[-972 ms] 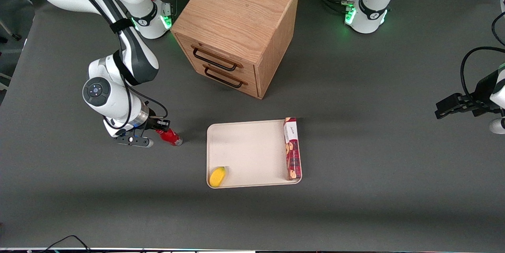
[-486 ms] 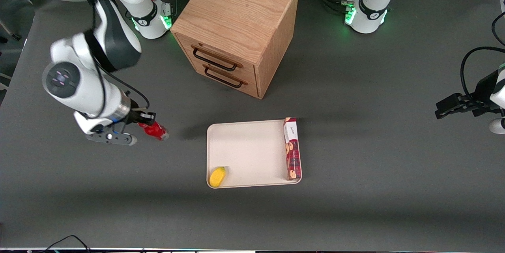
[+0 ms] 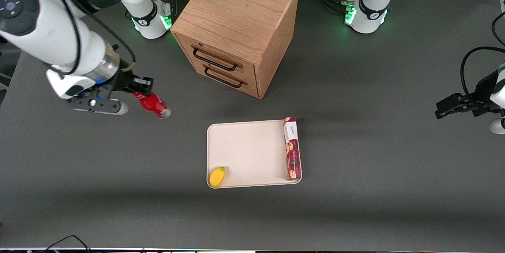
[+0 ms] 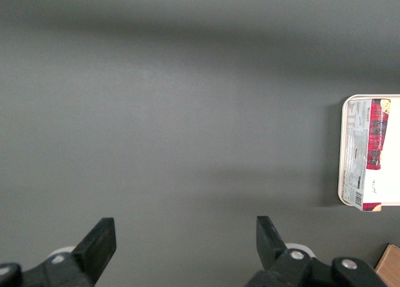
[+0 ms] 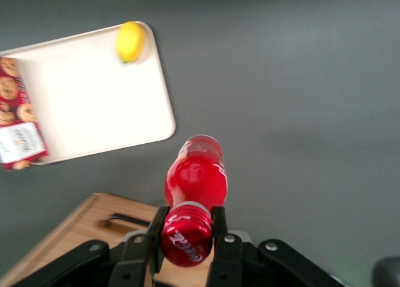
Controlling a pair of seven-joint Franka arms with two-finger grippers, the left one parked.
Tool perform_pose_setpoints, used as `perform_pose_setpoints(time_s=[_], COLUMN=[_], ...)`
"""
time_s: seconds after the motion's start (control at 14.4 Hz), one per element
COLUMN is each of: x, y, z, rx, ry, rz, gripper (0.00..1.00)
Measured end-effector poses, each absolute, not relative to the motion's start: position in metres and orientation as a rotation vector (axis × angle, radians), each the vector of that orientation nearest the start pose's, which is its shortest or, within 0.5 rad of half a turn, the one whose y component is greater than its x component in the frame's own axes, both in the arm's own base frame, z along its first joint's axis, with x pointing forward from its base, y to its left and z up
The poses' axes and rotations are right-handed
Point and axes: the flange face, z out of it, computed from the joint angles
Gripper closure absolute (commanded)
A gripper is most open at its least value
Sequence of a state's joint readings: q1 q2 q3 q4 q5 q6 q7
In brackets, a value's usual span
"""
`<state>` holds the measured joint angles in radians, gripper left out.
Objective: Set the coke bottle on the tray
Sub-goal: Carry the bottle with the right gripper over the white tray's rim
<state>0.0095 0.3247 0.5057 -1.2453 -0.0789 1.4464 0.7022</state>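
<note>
Up above the table (image 3: 355,205), toward the working arm's end, the gripper (image 3: 136,87) hangs in the air with its two black fingers (image 5: 220,221) clamped on the capped end of the coke bottle (image 3: 152,105). From the front the bottle tilts, its clear base pointing down and toward the tray (image 3: 244,142) while the neck sits between the fingers. Nothing of the bottle touches the dark table surface; it hangs clear of it.

From the wrist camera the red cap (image 5: 186,240) shows squeezed between the finger pads, and the red body of the coke bottle (image 5: 195,174) reaches out from there over bare grey table. The bottle sits apart from the tray (image 5: 94,93), not over it.

On the cream-white tray a small yellow lemon-like object (image 3: 217,176) lies in the corner nearest the front camera on the working arm's side. A long red cookie box (image 3: 292,148) lies flat along the tray's edge toward the parked arm, touching the rim. The middle of the tray is bare.

Farther from the front camera than the tray stands a wooden drawer cabinet (image 3: 236,28), turned at an angle, with two dark handles (image 3: 215,60) on its drawer fronts, both drawers shut.
</note>
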Motion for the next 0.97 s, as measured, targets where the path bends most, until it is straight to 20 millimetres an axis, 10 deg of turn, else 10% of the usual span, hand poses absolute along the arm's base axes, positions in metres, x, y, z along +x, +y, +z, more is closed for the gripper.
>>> perform_pose_setpoints(time_s=[0.56, 0.97], x=[0.617, 0.598], y=[0.345, 0.377], z=[0.440, 0.335], rx=[-3.039, -3.079], ry=[0.635, 0.642], rz=[0.144, 0.078], gripper=[1.00, 1.00])
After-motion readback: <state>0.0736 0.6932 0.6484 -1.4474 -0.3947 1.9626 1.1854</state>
